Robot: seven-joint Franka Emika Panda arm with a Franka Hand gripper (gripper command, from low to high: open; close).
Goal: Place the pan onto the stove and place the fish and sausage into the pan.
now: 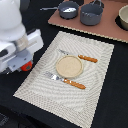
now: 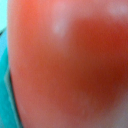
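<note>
The grey-blue pan [image 1: 68, 9] stands on the far left corner of the pinkish-brown stove [image 1: 105, 31], its thin handle pointing to the exterior view's left. A small white piece, the fish [image 1: 70, 9], lies inside it. The red sausage [image 1: 27, 65] shows at the exterior view's left edge, just under the white arm, beside the placemat. My gripper [image 1: 22, 63] holds the sausage, but the arm's body hides its fingers. In the wrist view the sausage [image 2: 70, 65] fills almost the whole picture as a red blur, so it is very close.
A deeper grey pot [image 1: 91, 14] stands on the stove beside the pan, and another pot [image 1: 123, 18] sits at its right end. The pale woven placemat [image 1: 70, 70] carries a round wooden plate [image 1: 69, 66], a fork [image 1: 65, 80] and a knife [image 1: 80, 56].
</note>
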